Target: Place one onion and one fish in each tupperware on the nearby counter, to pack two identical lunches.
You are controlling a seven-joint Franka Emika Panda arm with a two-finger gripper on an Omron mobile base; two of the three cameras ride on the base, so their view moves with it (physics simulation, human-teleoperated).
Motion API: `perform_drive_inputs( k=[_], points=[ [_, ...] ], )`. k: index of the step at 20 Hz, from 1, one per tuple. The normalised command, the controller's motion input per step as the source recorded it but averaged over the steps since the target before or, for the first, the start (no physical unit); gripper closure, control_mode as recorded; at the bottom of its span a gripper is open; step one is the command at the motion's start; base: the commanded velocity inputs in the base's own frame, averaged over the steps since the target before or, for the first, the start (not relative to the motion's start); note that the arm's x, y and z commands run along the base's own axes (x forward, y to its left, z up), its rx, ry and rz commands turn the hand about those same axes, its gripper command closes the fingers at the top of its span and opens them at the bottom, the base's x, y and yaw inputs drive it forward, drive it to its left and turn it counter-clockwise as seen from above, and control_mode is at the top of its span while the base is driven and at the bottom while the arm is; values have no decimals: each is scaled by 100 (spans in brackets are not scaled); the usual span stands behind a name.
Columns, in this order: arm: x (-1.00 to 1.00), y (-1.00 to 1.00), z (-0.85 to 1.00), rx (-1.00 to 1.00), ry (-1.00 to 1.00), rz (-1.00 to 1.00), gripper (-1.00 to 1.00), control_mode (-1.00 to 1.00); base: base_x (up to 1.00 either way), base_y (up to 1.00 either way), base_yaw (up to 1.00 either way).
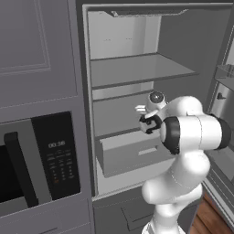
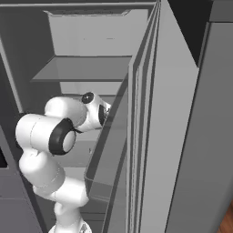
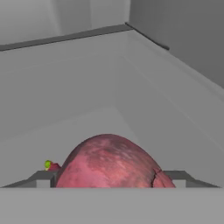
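Note:
A large red onion (image 3: 109, 162) lies on a pale fridge shelf (image 3: 87, 87), close in front of the hand camera. My gripper (image 3: 111, 177) has it between its tips, and both dark fingertips (image 3: 43, 177) rest against the onion's sides. My white arm (image 1: 192, 132) reaches forward into the open fridge at the height of the middle shelf. The fish, the tupperware and the counter are out of view.
A small red and green item (image 3: 50, 165) peeks out behind the onion's left side. The fridge has an upper shelf (image 1: 137, 68) and a grey drawer (image 1: 132, 153) below my hand. Its open door (image 2: 173, 136) stands close on the right, a microwave (image 1: 36, 160) on the left.

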Motion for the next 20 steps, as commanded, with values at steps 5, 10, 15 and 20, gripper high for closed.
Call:
perform_drive_inputs(
  k=[5,10,15,20],
  points=[
    [-100,23,87,-5,-2,5,100,-100,0,0,0],
    [-100,32,100,-3,5,6,100,-100,0,0,0],
    [-100,17,91,0,14,0,100,-100,0,0,0],
    [-100,24,81,0,8,0,100,-100,0,0,0]
  ],
)
